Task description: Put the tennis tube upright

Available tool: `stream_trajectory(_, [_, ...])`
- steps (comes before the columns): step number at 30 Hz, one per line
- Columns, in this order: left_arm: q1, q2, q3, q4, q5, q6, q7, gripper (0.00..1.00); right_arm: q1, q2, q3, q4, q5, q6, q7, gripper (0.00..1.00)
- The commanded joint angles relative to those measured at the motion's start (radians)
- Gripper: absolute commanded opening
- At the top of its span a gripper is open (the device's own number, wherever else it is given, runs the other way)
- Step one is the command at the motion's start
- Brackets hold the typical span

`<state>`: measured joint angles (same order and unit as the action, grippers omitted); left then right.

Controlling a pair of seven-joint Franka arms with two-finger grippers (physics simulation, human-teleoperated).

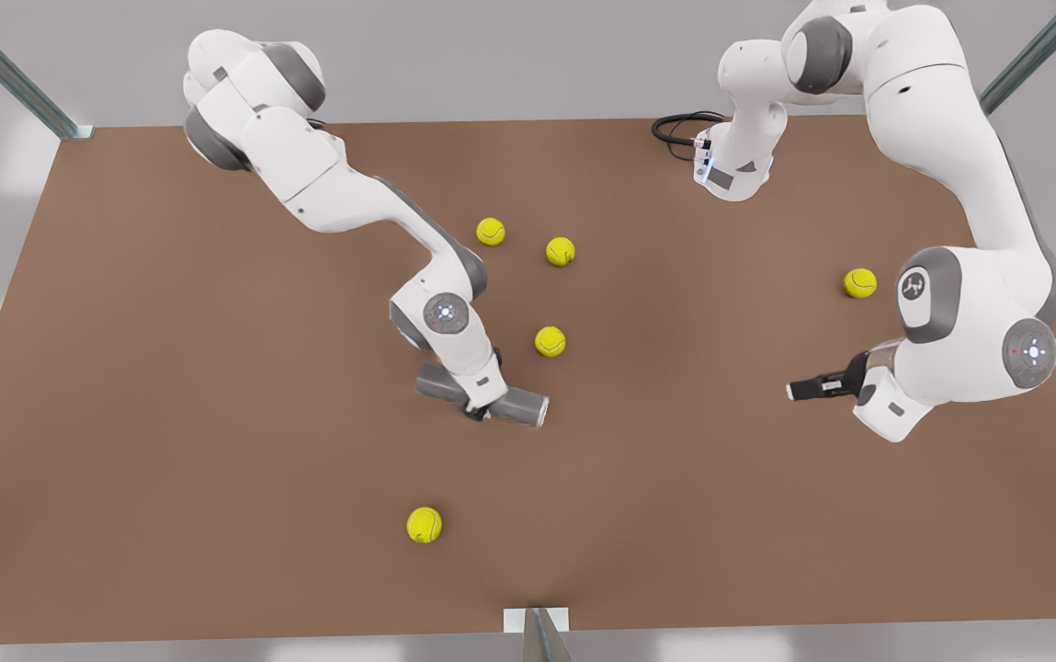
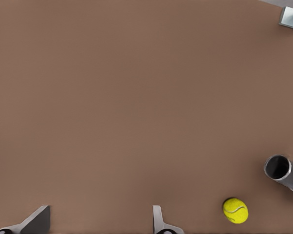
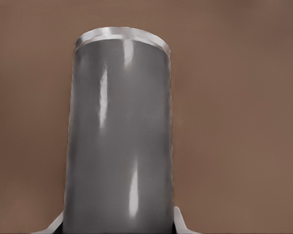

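Note:
The tennis tube (image 1: 523,406) is a dark grey cylinder held on its side above the brown table (image 1: 169,414), its metal-rimmed end toward the front view's right. My right gripper (image 1: 482,405), on the arm at the front view's left, comes down over the tube's middle and is shut on it. In the right wrist view the tube (image 3: 119,136) runs away from the camera, with a fingertip (image 3: 183,225) against each side. My left gripper (image 1: 803,389) hovers open at the front view's right, apart from the tube. Its wrist view shows the tube's hollow end (image 2: 278,168) far off.
Several yellow-green tennis balls lie loose on the table: one (image 1: 550,341) just behind the tube, two (image 1: 491,231) (image 1: 561,251) farther back, one (image 1: 424,525) near the front edge, one (image 1: 860,282) by the arm at the right. A black cable (image 1: 675,129) lies at the back.

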<state>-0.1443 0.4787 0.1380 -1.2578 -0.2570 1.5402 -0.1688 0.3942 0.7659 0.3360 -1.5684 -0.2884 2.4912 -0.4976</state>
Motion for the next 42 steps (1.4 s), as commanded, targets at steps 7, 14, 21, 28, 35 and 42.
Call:
stream_trajectory(7, [0.0, 0.038, -0.005, 0.0, -0.13, 0.027, 0.003, 1.0, 0.192, 0.168, -0.097, 0.295, -0.011, -0.017, -0.119, 1.0])
stream_trajectory(14, [0.0, 0.043, -0.006, 0.008, -0.153, 0.027, 0.005, 1.0, 0.189, 0.144, -0.097, 0.294, 0.012, -0.035, -0.114, 1.0])
stream_trajectory(21, [-0.003, 0.043, -0.006, 0.008, -0.154, 0.029, 0.003, 1.0, 0.226, -0.025, -0.088, 0.271, 0.156, -0.27, 0.076, 1.0])
stream_trajectory(28, [0.0, 0.063, -0.097, -0.003, -0.432, -0.012, 0.201, 0.99, -0.579, -0.48, 0.029, -0.105, 0.192, -0.601, 0.24, 1.0])
stream_trajectory(35, [-0.052, 0.235, -0.213, -0.005, -0.604, 0.098, 0.31, 0.99, -0.551, -0.629, -0.243, -0.073, 0.178, -0.735, 0.294, 1.0])
stream_trajectory(42, [-0.09, 0.363, -0.235, -0.018, -0.694, 0.227, 0.483, 0.99, -0.489, -0.66, -0.244, -0.009, 0.186, -0.819, 0.462, 1.0])
